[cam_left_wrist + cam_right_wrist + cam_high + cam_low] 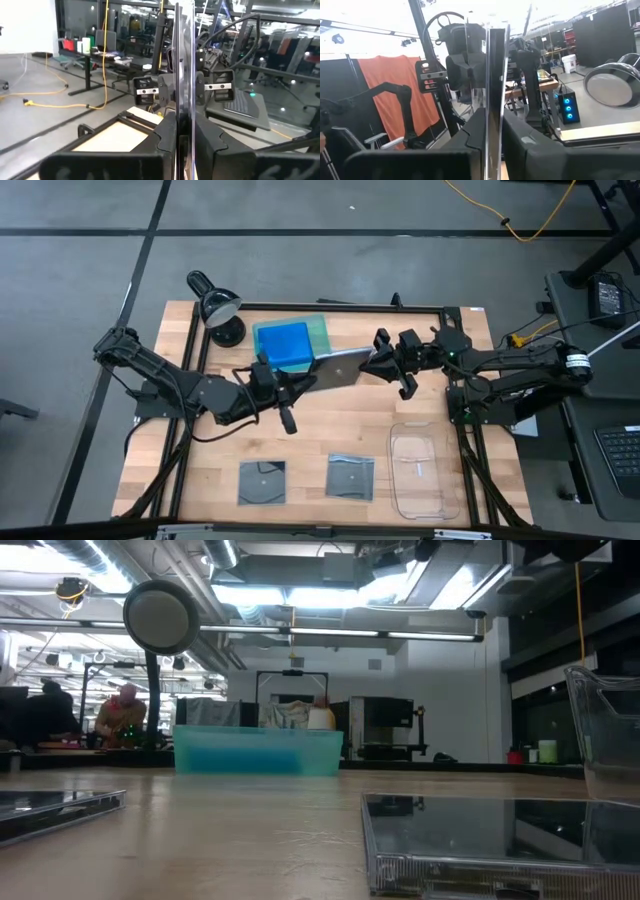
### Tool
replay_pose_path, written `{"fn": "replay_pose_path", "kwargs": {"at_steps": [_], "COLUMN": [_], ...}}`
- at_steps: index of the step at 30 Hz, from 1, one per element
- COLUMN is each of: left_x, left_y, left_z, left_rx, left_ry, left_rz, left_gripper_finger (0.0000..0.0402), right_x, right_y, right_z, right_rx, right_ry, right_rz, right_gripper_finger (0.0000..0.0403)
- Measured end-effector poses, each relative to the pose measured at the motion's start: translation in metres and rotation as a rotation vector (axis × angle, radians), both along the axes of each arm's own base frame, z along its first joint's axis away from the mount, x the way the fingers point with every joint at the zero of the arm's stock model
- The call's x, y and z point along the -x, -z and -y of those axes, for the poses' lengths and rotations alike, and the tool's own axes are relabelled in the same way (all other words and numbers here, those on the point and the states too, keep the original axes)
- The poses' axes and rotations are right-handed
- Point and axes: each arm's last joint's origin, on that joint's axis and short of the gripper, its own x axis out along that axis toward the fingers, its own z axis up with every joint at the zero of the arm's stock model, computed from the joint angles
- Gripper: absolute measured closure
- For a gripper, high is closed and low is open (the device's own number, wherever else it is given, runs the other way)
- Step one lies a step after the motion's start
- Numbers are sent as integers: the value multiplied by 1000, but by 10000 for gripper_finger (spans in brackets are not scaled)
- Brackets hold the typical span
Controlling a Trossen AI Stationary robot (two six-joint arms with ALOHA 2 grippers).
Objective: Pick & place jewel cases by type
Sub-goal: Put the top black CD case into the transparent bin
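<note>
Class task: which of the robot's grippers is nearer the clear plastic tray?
Right. The right gripper is closer to the clear plastic tray in the high view; the left gripper is farther left.

Lamp (pixel 218 308) and green tray (pixel 318 330) crowd the back.

We count three grey-clear square jewel cases: two flat on the table at six o'clock (pixel 262 481) (pixel 351 476), and one held in the air at the centre (pixel 340 366). Blue jewel cases (pixel 283 344) sit stacked in one green tray (pixel 322 330) at twelve o'clock; how many we cannot tell. One clear tray (pixel 420 470) lies at five o'clock, and one desk lamp (pixel 217 307) at eleven.
</note>
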Motion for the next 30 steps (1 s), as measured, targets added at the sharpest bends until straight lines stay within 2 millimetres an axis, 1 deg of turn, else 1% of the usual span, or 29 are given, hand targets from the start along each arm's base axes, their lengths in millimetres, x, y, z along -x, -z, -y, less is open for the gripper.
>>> {"fn": "replay_pose_path", "kwargs": {"at_steps": [10, 15, 19, 24, 30], "left_x": [-1, 2, 8, 21, 35], "left_y": [2, 1, -2, -13, -23], "left_z": [0, 3, 6, 5, 0], "left_rx": [-15, -35, -65, -68, -63], "left_ry": [5, 19, 26, 22, -15], "left_rz": [-17, -25, -35, -9, 3], "left_gripper_finger": [370, 357, 336, 298, 253], "right_x": [0, 0, 0, 0, 0], "right_y": [0, 0, 0, 0, 0], "right_z": [0, 0, 0, 0, 0], "right_rx": [-1, -2, -3, -3, -17], "right_ry": [-9, -8, -4, -3, -14], "right_rz": [-3, -2, -1, 4, -2], "right_gripper_finger": [357, 357, 358, 357, 356]}}
